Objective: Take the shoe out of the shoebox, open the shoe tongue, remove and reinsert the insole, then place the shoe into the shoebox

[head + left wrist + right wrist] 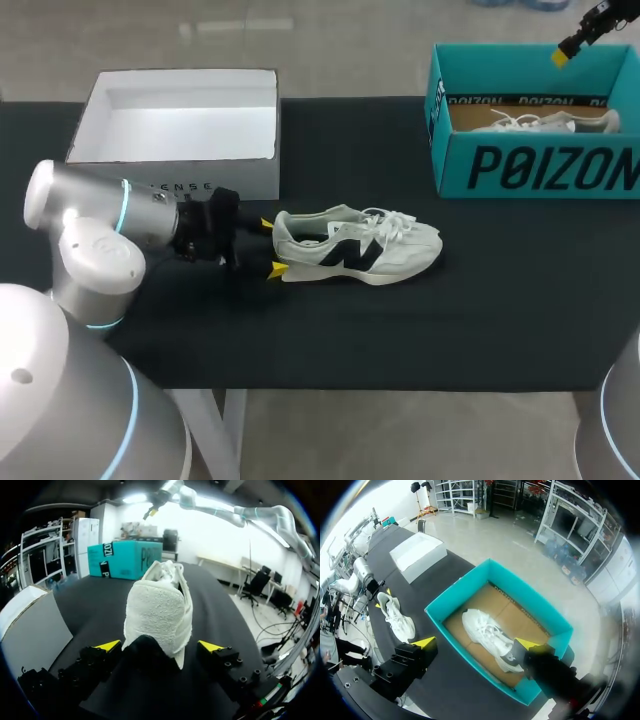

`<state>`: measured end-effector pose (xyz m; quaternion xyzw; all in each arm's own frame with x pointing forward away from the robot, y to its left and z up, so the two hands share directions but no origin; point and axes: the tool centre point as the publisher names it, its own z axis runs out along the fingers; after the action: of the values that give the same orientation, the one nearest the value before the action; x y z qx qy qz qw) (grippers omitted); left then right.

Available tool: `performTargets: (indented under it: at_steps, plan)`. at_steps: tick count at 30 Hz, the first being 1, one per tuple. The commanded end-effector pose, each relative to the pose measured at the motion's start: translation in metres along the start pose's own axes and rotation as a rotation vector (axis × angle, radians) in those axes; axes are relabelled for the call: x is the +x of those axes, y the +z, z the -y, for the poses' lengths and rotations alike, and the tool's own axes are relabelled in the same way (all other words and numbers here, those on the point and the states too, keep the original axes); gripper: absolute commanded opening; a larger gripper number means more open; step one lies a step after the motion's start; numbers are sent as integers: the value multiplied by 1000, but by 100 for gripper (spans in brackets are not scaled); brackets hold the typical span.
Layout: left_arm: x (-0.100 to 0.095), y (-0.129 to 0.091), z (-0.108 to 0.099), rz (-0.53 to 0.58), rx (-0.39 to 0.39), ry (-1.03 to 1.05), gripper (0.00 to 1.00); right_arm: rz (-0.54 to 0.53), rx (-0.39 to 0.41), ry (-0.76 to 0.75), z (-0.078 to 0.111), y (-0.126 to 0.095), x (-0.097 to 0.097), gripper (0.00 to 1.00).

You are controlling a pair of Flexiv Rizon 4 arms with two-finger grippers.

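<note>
The shoe stands on the table, out of the shoebox. My left gripper straddles its heel, fingers spread, neither touching. My right gripper hangs spread over the shoebox. Opening the tongue looks next: left clamps the heel, right comes across.

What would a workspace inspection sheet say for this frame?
Surface: black table, carrying a shoe and two boxes.
Job's things: white shoe on its sole on the table, outside the boxes; teal shoebox open, second shoe inside.
Clutter: open white box at the table's far left.
Grippers: left gripper open, fingers either side of the shoe's heel, apart from it; right gripper open above the teal shoebox.
Cables: several on the floor beside the table.
Surroundings: nothing seen reaching over the table.
</note>
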<state>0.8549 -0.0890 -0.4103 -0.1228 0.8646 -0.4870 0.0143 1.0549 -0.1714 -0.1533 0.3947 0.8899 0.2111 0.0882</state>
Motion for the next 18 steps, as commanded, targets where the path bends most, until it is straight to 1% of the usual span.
performTargets:
  at_steps: [1,5,10,14,18]
  plan:
    - [-2,10,-1,-30,-7,4,100,0,1,0,0,0,0,100]
    - [-1,15,-1,-14,5,18,100,0,1,0,0,0,0,100]
    - [-6,21,-1,-3,12,2,100,0,1,0,0,0,0,100]
    - [-11,20,-1,25,36,-11,100,0,1,0,0,0,0,100]
    - [-14,17,-1,34,38,-15,100,0,1,0,0,0,0,100]
